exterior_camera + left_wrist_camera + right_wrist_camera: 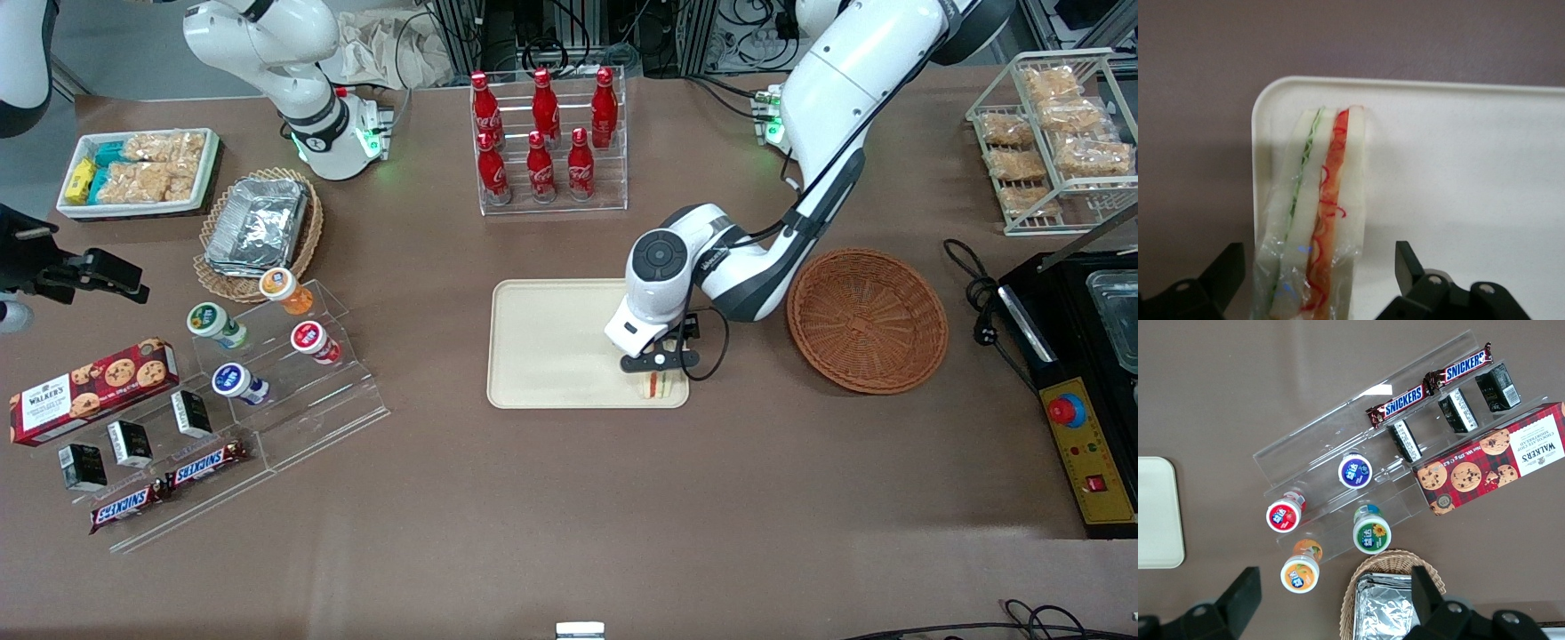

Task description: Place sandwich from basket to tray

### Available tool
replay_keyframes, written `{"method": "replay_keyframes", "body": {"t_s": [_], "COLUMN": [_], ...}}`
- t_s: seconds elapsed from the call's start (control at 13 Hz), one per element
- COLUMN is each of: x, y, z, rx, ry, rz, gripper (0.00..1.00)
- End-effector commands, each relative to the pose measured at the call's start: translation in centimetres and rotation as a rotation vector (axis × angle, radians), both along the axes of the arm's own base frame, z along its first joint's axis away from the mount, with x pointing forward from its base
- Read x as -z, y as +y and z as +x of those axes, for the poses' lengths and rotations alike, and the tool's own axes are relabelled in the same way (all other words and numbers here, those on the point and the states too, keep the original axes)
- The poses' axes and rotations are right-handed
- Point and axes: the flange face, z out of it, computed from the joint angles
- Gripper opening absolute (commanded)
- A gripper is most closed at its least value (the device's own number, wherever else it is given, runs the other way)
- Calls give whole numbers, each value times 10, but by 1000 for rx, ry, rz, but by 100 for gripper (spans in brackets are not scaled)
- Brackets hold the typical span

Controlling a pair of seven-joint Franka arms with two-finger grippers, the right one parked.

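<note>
End effector (1318, 280) of mine hangs open astride the sandwich (1315, 220), which stands on the tray (1458, 167) corner, long axis running straight away between my fingers.

The working left arm reaches in from its base near the working arm's end of the counter, upper link sloping down toward the front camera, elbow bent, white wrist housing turned downward. The claw (659, 369) hangs low, pointing straight down. In the wrist view its two black fingers (1411, 267) stand spread wide apart, one on each side of what lies between them, neither pressing on it.
</note>
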Motion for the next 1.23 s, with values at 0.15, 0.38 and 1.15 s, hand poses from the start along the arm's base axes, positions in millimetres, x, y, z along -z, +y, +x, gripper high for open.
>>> {"method": "replay_keyframes", "body": {"t_s": [0.15,0.38,1.15], "x": [-69,-145,-378], "y": [4,8,173], "z": [8,15,20], "rx": [-62,-130,-390], "ry": [-42,-73,-121], "rz": [10,-14,-81], "gripper": [100,100,100]}}
